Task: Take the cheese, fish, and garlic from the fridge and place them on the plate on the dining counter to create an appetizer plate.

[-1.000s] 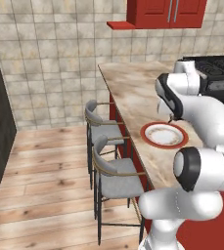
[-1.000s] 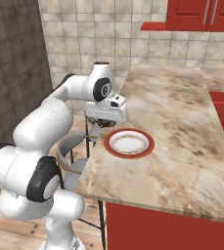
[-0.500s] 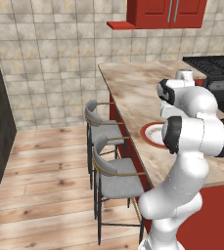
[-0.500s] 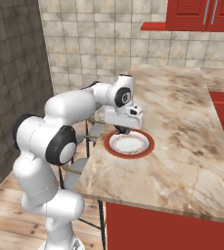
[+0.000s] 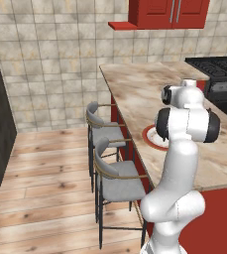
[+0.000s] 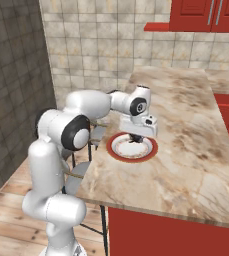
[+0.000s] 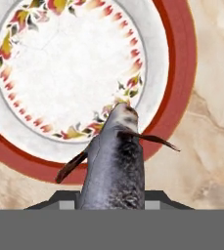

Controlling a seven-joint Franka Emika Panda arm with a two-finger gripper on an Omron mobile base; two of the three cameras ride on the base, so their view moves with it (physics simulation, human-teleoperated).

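The gripper (image 6: 135, 139) held a sleek grey, speckled fish (image 7: 114, 163) with thin dark fins, pinched between its fingers above the round plate (image 7: 174, 73), whose broad red rim ringed a white, leaf-patterned centre. The plate sat on the beige marbled dining counter (image 6: 186, 145).

red-rimmed floral plate (image 7: 172, 73), grey speckled fish (image 7: 114, 161)

plate (image 7: 172, 73) centre bare, counter (image 6: 196, 150) around open
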